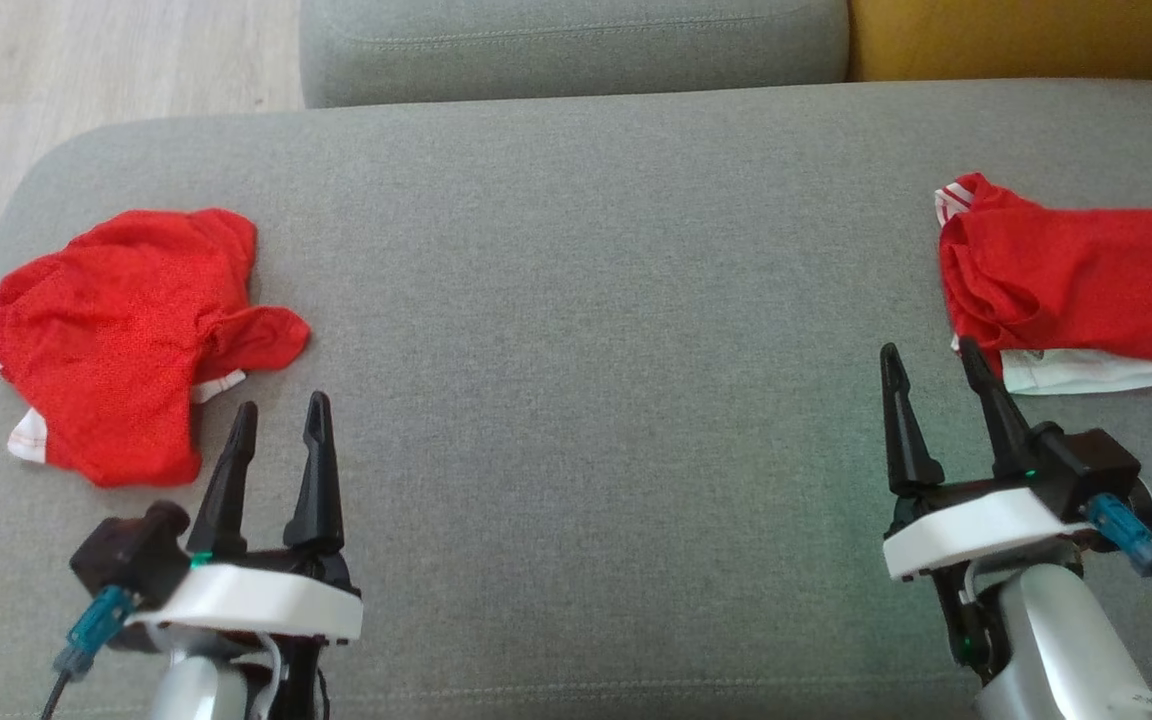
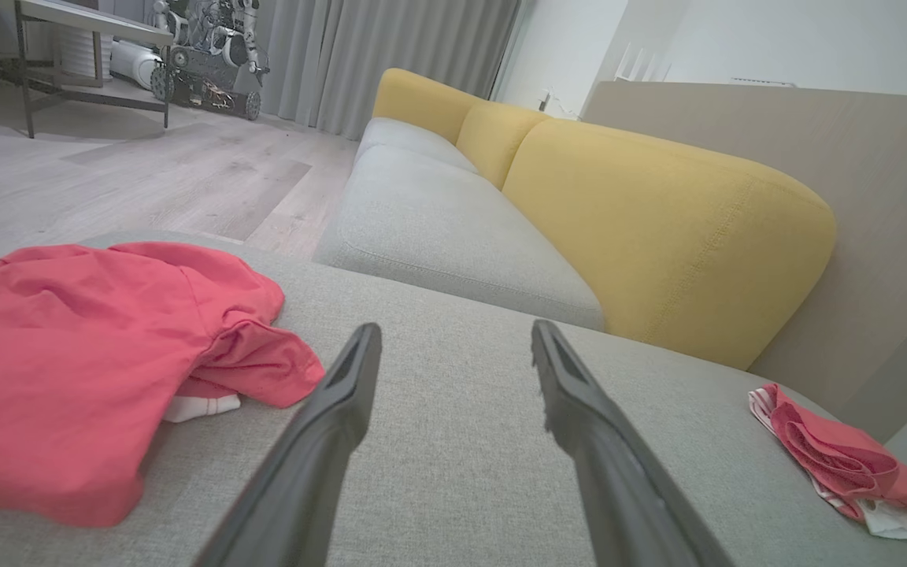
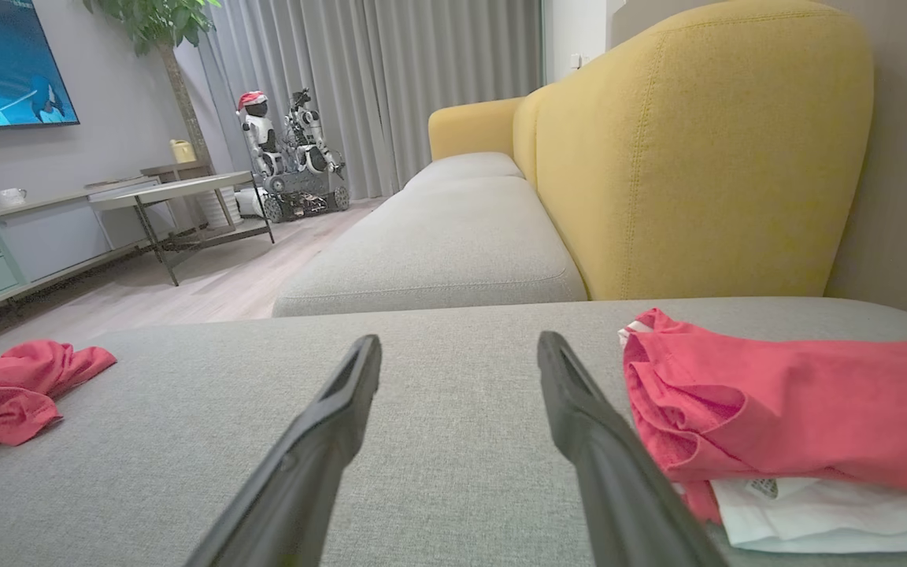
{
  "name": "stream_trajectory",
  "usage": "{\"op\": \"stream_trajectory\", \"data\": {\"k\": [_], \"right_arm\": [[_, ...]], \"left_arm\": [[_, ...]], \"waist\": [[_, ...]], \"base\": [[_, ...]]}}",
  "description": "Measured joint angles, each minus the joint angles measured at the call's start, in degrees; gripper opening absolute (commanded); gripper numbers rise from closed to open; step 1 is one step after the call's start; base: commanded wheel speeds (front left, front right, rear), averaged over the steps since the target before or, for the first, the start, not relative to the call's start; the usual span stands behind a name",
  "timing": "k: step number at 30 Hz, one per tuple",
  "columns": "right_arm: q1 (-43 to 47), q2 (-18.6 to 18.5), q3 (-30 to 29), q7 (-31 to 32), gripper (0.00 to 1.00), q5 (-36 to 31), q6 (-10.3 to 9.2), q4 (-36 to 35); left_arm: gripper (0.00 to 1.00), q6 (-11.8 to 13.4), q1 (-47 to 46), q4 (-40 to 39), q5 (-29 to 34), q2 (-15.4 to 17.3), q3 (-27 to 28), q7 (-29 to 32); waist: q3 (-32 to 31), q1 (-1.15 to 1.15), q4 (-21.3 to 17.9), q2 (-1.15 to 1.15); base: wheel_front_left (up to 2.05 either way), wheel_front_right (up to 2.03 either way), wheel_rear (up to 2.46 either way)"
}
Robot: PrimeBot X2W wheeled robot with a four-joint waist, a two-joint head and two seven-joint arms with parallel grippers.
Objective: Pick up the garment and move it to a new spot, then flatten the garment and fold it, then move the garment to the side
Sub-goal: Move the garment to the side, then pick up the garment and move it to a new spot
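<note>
The left end effector (image 1: 282, 402) is released, its two long dark fingers spread with only grey cloth between them. It sits low over the seat, near the lower right edge of a crumpled red garment with white trim (image 1: 126, 330) but apart from it. In the left wrist view the same end effector (image 2: 455, 327) points across the cushion, and that view's left edge cuts off the crumpled garment (image 2: 75, 370).

The right end effector (image 1: 928, 346) is also released and holds nothing. Its right finger stands just beside a folded red garment (image 1: 1086, 290) lying on a white fabric layer (image 1: 1086, 372). It is hard to tell whether the finger touches the cloth. The head view's right edge cuts off the far end of this folded pile.

In the right wrist view a small tag (image 3: 760, 488) shows on the white layer, its print too small to read.

Both garments lie well apart, at opposite ends of a wide grey woven-fabric sofa seat (image 1: 576, 300). Behind it is a mustard-yellow padded backrest (image 2: 658, 228).

Farther off in the right wrist view, a wall screen (image 3: 5, 71) shows a cartoon picture, cropped by the frame, with no legible writing. By the grey curtains (image 3: 422, 79) stand small robot figures (image 3: 288, 150), their details too small to make out.
</note>
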Motion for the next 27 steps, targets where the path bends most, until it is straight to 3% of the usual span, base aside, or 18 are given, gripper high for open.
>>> {"op": "stream_trajectory", "data": {"k": [20, 27], "right_arm": [[0.0, 0.0, 0.3, 0.0, 1.0, 0.0, 0.0, -0.6], [-0.1, 0.1, 1.6, -0.1, 1.0, -1.6, 0.0, -0.3]], "left_arm": [[1.0, 0.3, -0.1, -0.2, -2.2, 0.0, 0.0, 0.0], [1.0, 0.9, -2.7, -0.2, -3.9, 0.0, 1.4, 0.0]], "waist": [[0.5, 0.0, 1.2, 0.0], [1.5, 0.0, 5.4, 0.0]], "base": [[0.0, 0.0, 0.0], [0.0, 0.0, 0.0]]}}
